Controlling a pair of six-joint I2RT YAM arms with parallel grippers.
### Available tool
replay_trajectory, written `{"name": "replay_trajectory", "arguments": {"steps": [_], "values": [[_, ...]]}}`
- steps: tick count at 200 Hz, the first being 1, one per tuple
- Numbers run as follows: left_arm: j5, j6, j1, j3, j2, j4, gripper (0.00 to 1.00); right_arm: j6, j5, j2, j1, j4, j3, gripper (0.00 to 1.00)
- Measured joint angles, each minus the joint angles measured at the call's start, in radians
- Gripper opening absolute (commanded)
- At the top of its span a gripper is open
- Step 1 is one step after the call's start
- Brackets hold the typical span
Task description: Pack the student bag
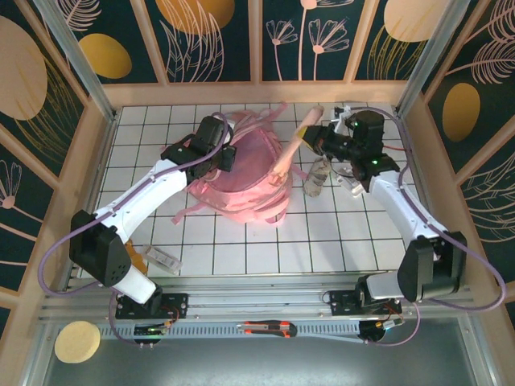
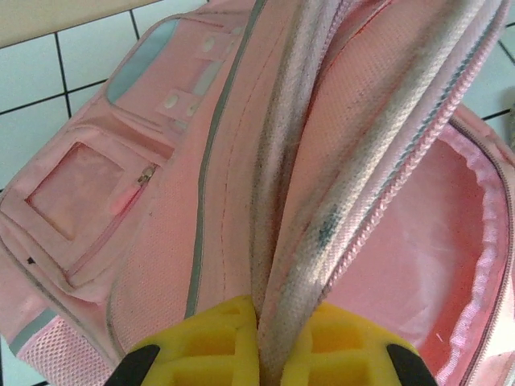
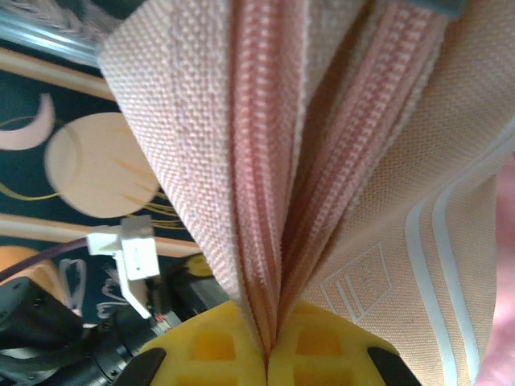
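Note:
The student bag [image 1: 241, 185], a big pink backpack, lies mid-table with its mouth gaping. My left gripper [image 1: 226, 158] is at the bag's left rim. In the left wrist view its yellow fingers [image 2: 201, 346] are shut on the greyish zip edge [image 2: 322, 233], and the pink lining [image 2: 418, 241] is open to the right. My right gripper [image 1: 319, 141] is shut on a slim pale-pink pouch [image 1: 290, 157] that slants down toward the bag's mouth. In the right wrist view the pouch [image 3: 386, 241] is pinched at its zip seam between the yellow pads [image 3: 322, 354].
A small grey-beige item [image 1: 316, 178] lies on the tiles just right of the bag. A clear item [image 1: 165, 259] and an orange piece [image 1: 137, 256] lie near the left arm's base. A utility knife [image 1: 269, 328] rests on the front rail. Wooden walls close in the table.

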Motion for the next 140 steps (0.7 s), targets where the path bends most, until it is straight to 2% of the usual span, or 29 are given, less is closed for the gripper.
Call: {"name": "replay_trajectory", "arguments": {"steps": [46,66,99,140], "values": [[0.039,-0.068,0.01,0.01,0.0,-0.001,0.0,0.256,-0.024,0.128,0.083,0.619,-0.113,0.0],[0.055,-0.091,0.012,0.014,0.0,0.0,0.0,0.349,-0.016,0.207,0.113,0.817,-0.152,0.0],[0.079,-0.123,0.014,0.014,0.0,0.009,0.0,0.42,-0.001,0.336,0.164,1.003,-0.199,0.0],[0.105,-0.146,0.018,0.014,0.0,0.017,0.0,0.472,0.011,0.488,0.193,1.115,-0.213,0.0]]}}
